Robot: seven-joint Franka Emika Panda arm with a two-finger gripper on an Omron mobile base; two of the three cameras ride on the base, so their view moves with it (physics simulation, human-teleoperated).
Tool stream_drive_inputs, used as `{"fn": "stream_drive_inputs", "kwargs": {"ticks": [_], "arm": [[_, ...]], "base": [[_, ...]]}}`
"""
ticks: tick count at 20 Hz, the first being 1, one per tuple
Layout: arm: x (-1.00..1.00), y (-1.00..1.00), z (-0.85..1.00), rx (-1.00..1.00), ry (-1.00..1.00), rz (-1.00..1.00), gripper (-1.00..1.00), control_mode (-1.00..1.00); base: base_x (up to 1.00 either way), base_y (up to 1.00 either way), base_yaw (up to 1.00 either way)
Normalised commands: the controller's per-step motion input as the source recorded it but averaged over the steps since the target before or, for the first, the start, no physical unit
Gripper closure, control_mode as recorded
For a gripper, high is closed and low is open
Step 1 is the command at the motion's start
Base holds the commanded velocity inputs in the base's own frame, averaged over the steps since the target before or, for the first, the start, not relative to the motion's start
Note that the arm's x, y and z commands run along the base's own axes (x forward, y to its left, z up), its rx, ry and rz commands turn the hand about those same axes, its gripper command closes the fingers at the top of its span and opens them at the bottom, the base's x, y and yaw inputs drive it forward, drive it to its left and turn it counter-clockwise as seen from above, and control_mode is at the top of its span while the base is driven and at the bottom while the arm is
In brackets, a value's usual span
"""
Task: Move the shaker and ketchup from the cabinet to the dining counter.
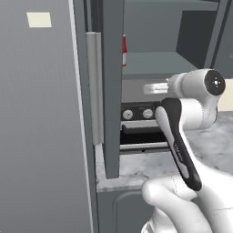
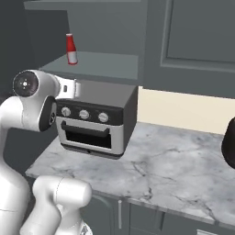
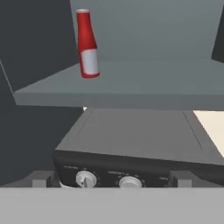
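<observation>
The ketchup [image 3: 87,43], a red bottle with a white label band, stands upright on the left part of the cabinet's inner shelf [image 3: 131,83]. It also appears as the ketchup [image 2: 71,49] and, half behind the open cabinet door [image 1: 111,91], as the ketchup [image 1: 124,51]. My gripper [image 3: 113,181] is open with nothing between its fingertips. It hangs below and in front of the shelf, level with the toaster oven's top, well short of the bottle. The shaker and the dining counter are out of view.
A toaster oven [image 2: 96,119] sits on a short marble counter [image 2: 174,160] directly under the shelf. The open door's long bar handle [image 1: 93,86] and a tall plain grey panel [image 1: 41,136] stand to the left. A dark object [image 2: 229,147] pokes in at the right edge.
</observation>
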Motion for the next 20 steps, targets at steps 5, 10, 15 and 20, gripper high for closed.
{"fn": "stream_drive_inputs", "kwargs": {"ticks": [5,10,15,20], "arm": [[0.05,0.04,0.61,0.00,0.09,0.05,-1.00,-1.00],[0.21,0.05,0.28,0.00,0.00,0.12,-1.00,-1.00],[0.28,0.03,0.12,0.00,-0.05,0.13,-1.00,-1.00],[0.42,0.11,0.14,0.00,0.00,0.05,-1.00,-1.00]], "base": [[0.00,0.00,0.00],[0.00,0.00,0.00],[0.00,0.00,0.00],[0.00,0.00,0.00]]}}
